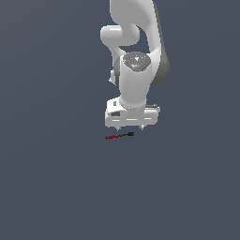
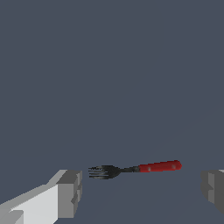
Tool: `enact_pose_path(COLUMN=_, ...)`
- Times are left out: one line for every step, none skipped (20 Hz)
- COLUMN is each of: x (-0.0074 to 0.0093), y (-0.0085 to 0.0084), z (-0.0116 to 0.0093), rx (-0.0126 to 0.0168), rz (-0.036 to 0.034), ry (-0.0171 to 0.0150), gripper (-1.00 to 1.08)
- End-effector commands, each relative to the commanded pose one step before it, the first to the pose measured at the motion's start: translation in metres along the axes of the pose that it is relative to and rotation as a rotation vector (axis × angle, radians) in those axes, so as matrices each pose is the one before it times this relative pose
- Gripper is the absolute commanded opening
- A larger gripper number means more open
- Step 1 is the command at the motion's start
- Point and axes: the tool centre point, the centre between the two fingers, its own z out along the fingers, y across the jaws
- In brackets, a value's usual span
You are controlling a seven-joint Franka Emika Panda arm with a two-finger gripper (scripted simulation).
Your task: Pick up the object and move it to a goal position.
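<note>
- The gripper (image 1: pixel 131 127) hangs just above the grey floor (image 1: pixel 56 187) with its jaws spread wide and nothing between them; in the wrist view one finger (image 2: pixel 69 192) shows on one side and the other finger (image 2: pixel 213 189) at the far edge.
- The object (image 1: pixel 119 136) lies flat on the floor, just in front of the fingertips as the exterior view shows it, its red end toward that view's left and its dark end toward the right.
- The wrist view shows it to be a small fork (image 2: pixel 133 168): a red handle (image 2: pixel 159 166) with two pale rivets, a thin dark neck, and black tines (image 2: pixel 101 172) fanned out at the other end.
- It sits between the two fingers in the wrist view, though nearer one than the other, and its length runs roughly along the line from finger to finger.
- As I judge it, the step in hand is the final approach before grasping. A turn of the wrist would help, so the pads close across the handle and not along it.
- The handle looks the better place to grip: thicker than the neck and nearer the middle.
- The fork is thin and low, so I reckon the fingertips must come nearly to the floor before closing, or they may shut above it.
- I see no goal marker in either view.
</note>
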Motion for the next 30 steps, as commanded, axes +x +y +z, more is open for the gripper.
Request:
enact_pose_path(x=0.00000, y=0.00001, z=0.00000, rx=0.00000, rz=0.00000, ry=0.00000, gripper=1.00)
enact_pose_path(x=0.00003, y=-0.00001, z=-0.00007, rx=0.00064, rz=0.00073, ry=0.00010, gripper=1.00)
enact_pose_path(x=0.00011, y=-0.00013, z=-0.00019, rx=0.00177, rz=0.00199, ry=0.00026, gripper=1.00)
enact_pose_path(x=0.00018, y=-0.00010, z=-0.00032, rx=0.00297, rz=0.00325, ry=0.00044, gripper=1.00)
enact_pose_path(x=0.00026, y=-0.00015, z=-0.00047, rx=0.00409, rz=0.00426, ry=0.00061, gripper=1.00)
enact_pose_path(x=0.00035, y=-0.00020, z=-0.00065, rx=0.00521, rz=0.00497, ry=0.00080, gripper=1.00)
enact_pose_path(x=0.00043, y=-0.00025, z=-0.00083, rx=0.00583, rz=0.00473, ry=0.00093, gripper=1.00)
enact_pose_path(x=0.00040, y=-0.00021, z=-0.00081, rx=0.00484, rz=0.00288, ry=0.00082, gripper=1.00)
enact_pose_path(x=0.00036, y=-0.00019, z=-0.00073, rx=0.00359, rz=0.00099, ry=0.00067, gripper=1.00)
enact_pose_path(x=0.00029, y=-0.00011, z=-0.00064, rx=0.00246, rz=-0.00061, ry=0.00052, gripper=1.00)
enact_pose_path(x=0.00020, y=-0.00004, z=-0.00045, rx=0.00109, rz=-0.00159, ry=0.00029, gripper=1.00)
enact_pose_path(x=0.00008, y=-0.00001, z=-0.00020, rx=0.00015, rz=-0.00153, ry=0.00009, gripper=1.00)
enact_pose_path(x=-0.00002, y=0.00001, z=0.00002, rx=-0.00035, rz=-0.00059, ry=-0.00005, gripper=1.00)
enact_pose_path(x=-0.00008, y=0.00004, z=0.00021, rx=-0.00059, rz=0.00077, ry=-0.00015, gripper=1.00)
enact_pose_path(x=-0.00015, y=-0.00002, z=0.00033, rx=-0.00035, rz=0.00209, ry=-0.00016, gripper=1.00)
enact_pose_path(x=-0.00019, y=0.00005, z=0.00047, rx=-0.00021, rz=0.00377, ry=-0.00020, gripper=1.00)
enact_pose_path(x=-0.00024, y=0.00005, z=0.00059, rx=-0.00001, rz=0.00530, ry=-0.00022, gripper=1.00)
enact_pose_path(x=-0.00029, y=0.00004, z=0.00072, rx=0.00015, rz=0.00679, ry=-0.00025, gripper=1.00)
enact_pose_path(x=-0.00034, y=0.00005, z=0.00085, rx=0.00029, rz=0.00828, ry=-0.00028, gripper=1.00)
enact_pose_path(x=-0.00039, y=0.00007, z=0.00098, rx=0.00039, rz=0.00973, ry=-0.00032, gripper=1.00)
enact_pose_path(x=-0.00044, y=0.00008, z=0.00111, rx=0.00044, rz=0.01106, ry=-0.00037, gripper=1.00)
enact_pose_path(x=-0.00050, y=0.00010, z=0.00124, rx=0.00041, rz=0.01226, ry=-0.00042, gripper=1.00)
enact_pose_path(x=-0.00056, y=0.00013, z=0.00139, rx=0.00033, rz=0.01357, ry=-0.00048, gripper=1.00)
enact_pose_path(x=-0.00063, y=0.00017, z=0.00154, rx=0.00026, rz=0.01486, ry=-0.00053, gripper=1.00)
enact_pose_path(x=-0.00068, y=0.00019, z=0.00167, rx=0.00025, rz=0.01611, ry=-0.00058, gripper=1.00)
enact_pose_path(x=-0.00074, y=0.00023, z=0.00180, rx=0.00029, rz=0.01756, ry=-0.00062, gripper=1.00)
enact_pose_path(x=-0.00079, y=0.00026, z=0.00193, rx=0.00032, rz=0.01900, ry=-0.00066, gripper=1.00)
enact_pose_path(x=-0.00085, y=0.00031, z=0.00206, rx=0.00030, rz=0.02038, ry=-0.00070, gripper=1.00)
enact_pose_path(x=-0.00090, y=0.00037, z=0.00219, rx=0.00025, rz=0.02171, ry=-0.00074, gripper=1.00)
enact_pose_path(x=-0.00096, y=0.00043, z=0.00232, rx=0.00021, rz=0.02313, ry=-0.00078, gripper=1.00)
